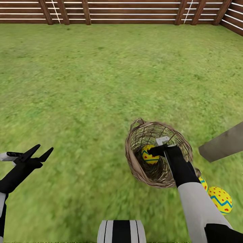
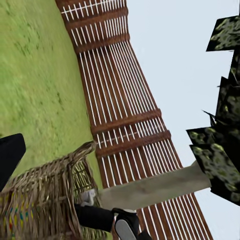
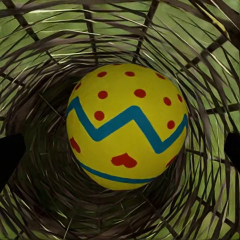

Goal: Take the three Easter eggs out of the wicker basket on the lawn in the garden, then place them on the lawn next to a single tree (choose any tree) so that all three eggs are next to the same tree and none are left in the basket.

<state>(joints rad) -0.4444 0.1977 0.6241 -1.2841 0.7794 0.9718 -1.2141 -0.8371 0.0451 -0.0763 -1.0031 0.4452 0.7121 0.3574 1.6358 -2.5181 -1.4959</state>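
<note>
Fenced lawn (image 1: pixel 84 84): last Easter egg (image 3: pixel 126 125) deep in wicker basket (image 1: pixel 135 165), right gripper (image 1: pixel 158 148) fingers spread around it, empty; risk—closing off-centre rolls egg or tips basket; left gripper (image 1: pixel 35 152) open, idle.

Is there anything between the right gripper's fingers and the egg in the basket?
No. In the right wrist view the egg sits inside the wicker basket with open space before it, dark fingertips at the frame's edges.
</note>
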